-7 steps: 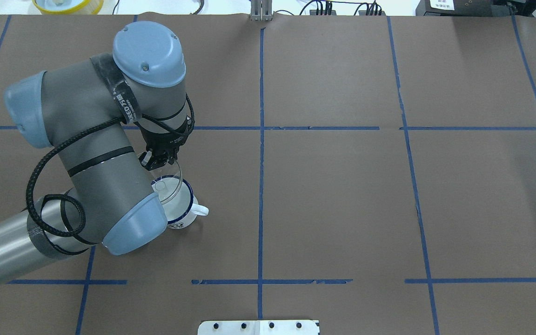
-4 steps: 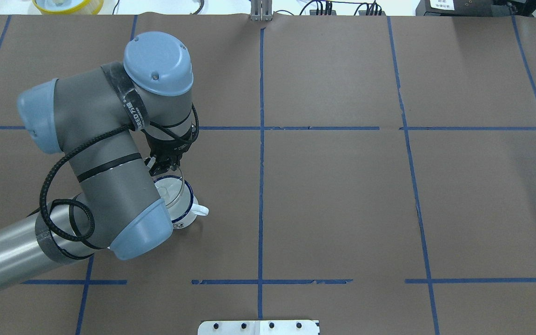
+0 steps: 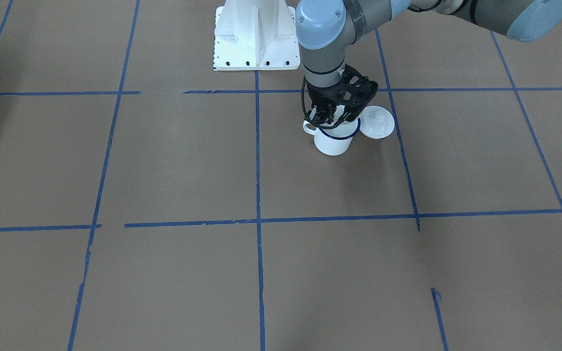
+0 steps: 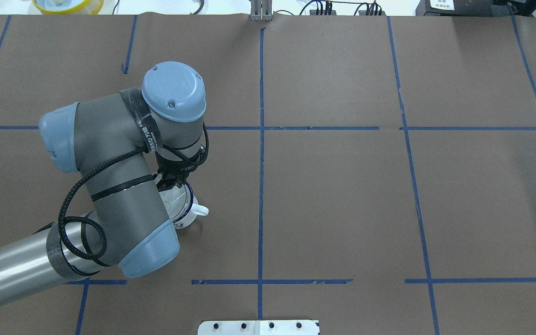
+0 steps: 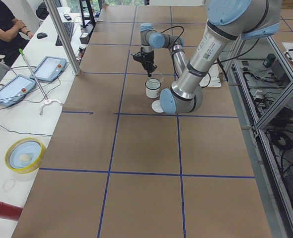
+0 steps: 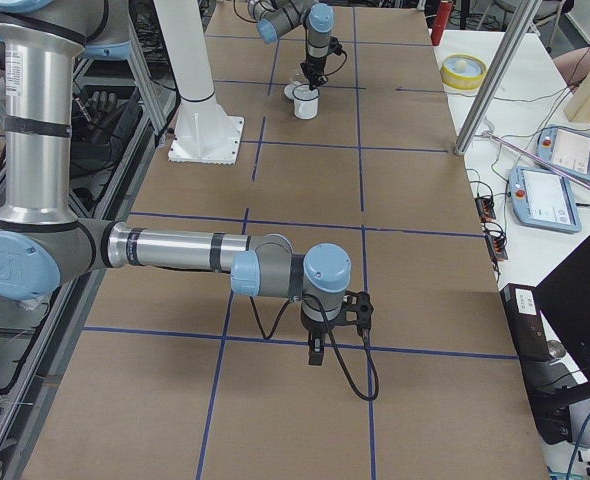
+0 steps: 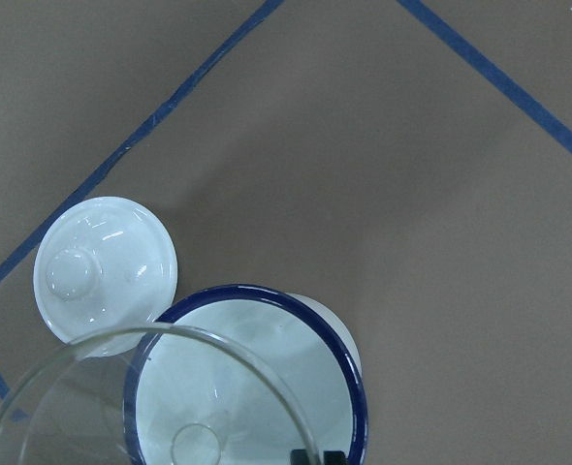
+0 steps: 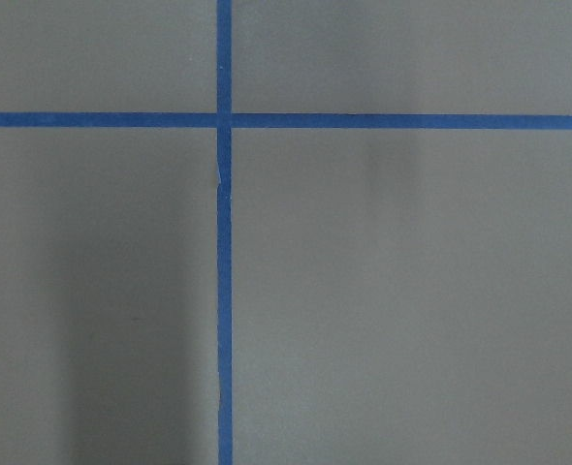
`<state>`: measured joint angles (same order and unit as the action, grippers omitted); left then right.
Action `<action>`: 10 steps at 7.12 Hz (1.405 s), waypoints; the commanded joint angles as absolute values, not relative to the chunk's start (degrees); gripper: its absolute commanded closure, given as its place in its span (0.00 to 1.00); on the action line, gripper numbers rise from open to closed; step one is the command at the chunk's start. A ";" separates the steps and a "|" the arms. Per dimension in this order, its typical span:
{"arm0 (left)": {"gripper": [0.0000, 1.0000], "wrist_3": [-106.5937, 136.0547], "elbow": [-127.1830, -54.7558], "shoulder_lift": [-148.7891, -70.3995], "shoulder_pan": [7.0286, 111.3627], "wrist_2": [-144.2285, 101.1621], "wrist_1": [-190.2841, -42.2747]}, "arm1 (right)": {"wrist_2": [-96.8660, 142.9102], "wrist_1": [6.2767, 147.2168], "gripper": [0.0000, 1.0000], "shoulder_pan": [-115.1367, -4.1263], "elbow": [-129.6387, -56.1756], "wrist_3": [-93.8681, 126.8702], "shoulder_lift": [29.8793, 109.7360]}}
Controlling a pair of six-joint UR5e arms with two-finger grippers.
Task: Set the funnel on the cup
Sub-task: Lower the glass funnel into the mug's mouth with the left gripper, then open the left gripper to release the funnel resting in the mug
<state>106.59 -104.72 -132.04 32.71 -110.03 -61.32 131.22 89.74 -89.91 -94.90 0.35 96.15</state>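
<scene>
Broadly, we see the brown-papered desk [image 4: 342, 186], crossed by blue tape lines [image 4: 261, 186], carrying everything. Our right end effector [image 6: 316, 358] hovers over it well apart from the rest; it is wide open. Our left end effector [image 4: 173, 183] reaches down over the cup [image 3: 332, 141], which stands upright just beside a white lid [image 3: 376, 123]. It is clamped on the rim of the funnel [image 7: 150, 417], which hangs over the cup's mouth, shifted toward the lid.
</scene>
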 commanded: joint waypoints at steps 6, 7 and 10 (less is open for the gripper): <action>1.00 103.80 -102.92 -130.43 32.61 -109.86 -65.65 | 131.22 89.74 0.00 -89.91 -94.92 0.35 96.15; 1.00 103.71 -103.01 -130.52 32.61 -109.86 -65.92 | 131.22 89.74 0.00 -89.91 -94.92 0.35 96.15; 1.00 103.62 -102.39 -130.43 32.61 -109.78 -68.02 | 131.22 89.74 0.00 -89.91 -94.92 0.35 96.15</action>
<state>103.70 -102.54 -130.48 32.61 -109.85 -67.19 131.22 89.74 -89.91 -94.92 0.35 96.15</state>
